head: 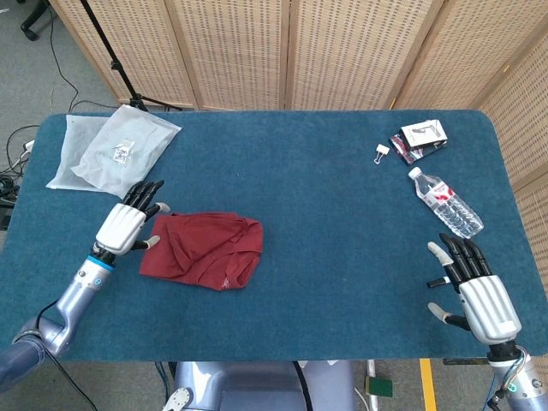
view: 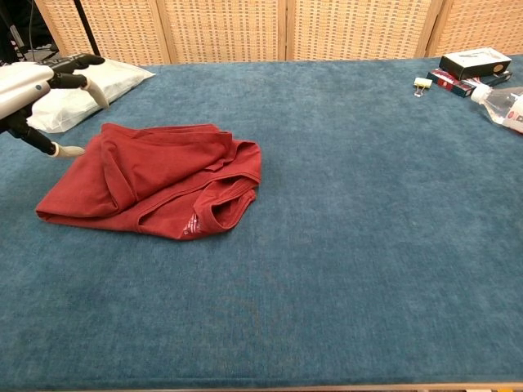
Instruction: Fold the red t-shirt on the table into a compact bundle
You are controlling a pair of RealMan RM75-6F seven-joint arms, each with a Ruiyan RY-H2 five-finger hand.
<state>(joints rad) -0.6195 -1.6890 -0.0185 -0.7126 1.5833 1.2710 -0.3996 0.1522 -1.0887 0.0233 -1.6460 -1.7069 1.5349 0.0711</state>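
- The shirt (head: 203, 249) lies crumpled and partly folded on the blue worktop (head: 325, 214), left of centre and toward the near edge.
- In the chest view the shirt (view: 155, 180) shows several overlapping layers, with the collar and a small label turned up on its near right side.
- The left hand (head: 126, 225) sits just beside the shirt's left edge, fingers spread and pointing away from the robot, holding nothing.
- In the chest view the left hand (view: 37, 86) is cut off by the frame; its thumb tip seems to be close to the cloth, though contact cannot be told.
- The right hand (head: 475, 291) is at the near right corner of the worktop, well apart from the shirt, fingers apart and empty.
- A clear bag (head: 111, 150) lies at the far left corner.
- A bottle (head: 445, 202) lies on its side near the right edge.
- Beyond it are a box (head: 421, 138) and a small clip (head: 381, 152).
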